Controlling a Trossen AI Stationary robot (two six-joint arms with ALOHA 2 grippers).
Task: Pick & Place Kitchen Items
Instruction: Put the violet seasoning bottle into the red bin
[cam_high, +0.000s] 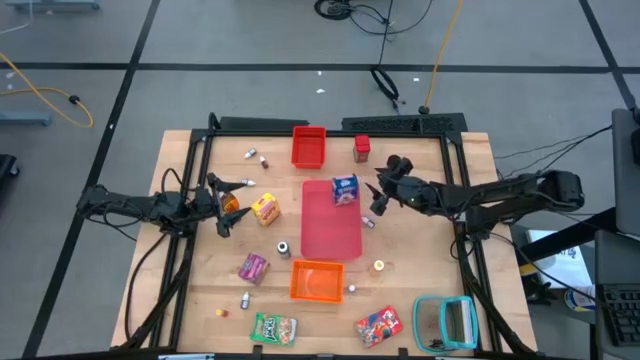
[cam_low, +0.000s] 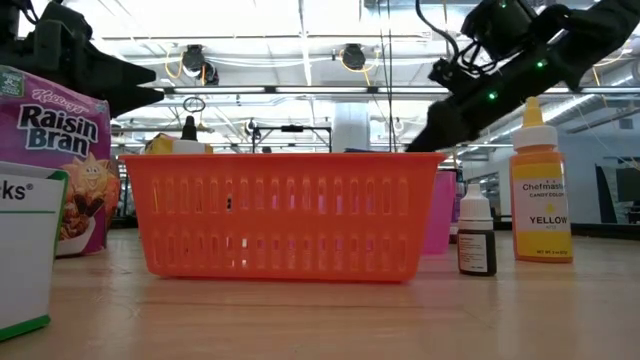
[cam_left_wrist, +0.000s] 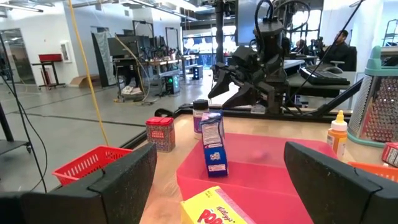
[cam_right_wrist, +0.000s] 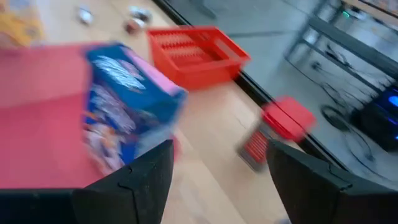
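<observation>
Orange basket (cam_low: 285, 215) between Raisin Bran carton (cam_low: 55, 165) and yellow Chefmaster bottle (cam_low: 541, 185).

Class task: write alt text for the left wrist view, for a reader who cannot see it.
A small blue carton stands upright on a flat red mat, with the right gripper hanging open above and beyond it. The left gripper's open fingers frame the scene; a yellow carton, red jar and red bin lie nearby.

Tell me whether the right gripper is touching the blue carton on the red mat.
Apart. The high view shows the right gripper open beside the blue carton, with bare table between them; the left wrist view shows that gripper raised behind the carton, jaws empty.
</observation>
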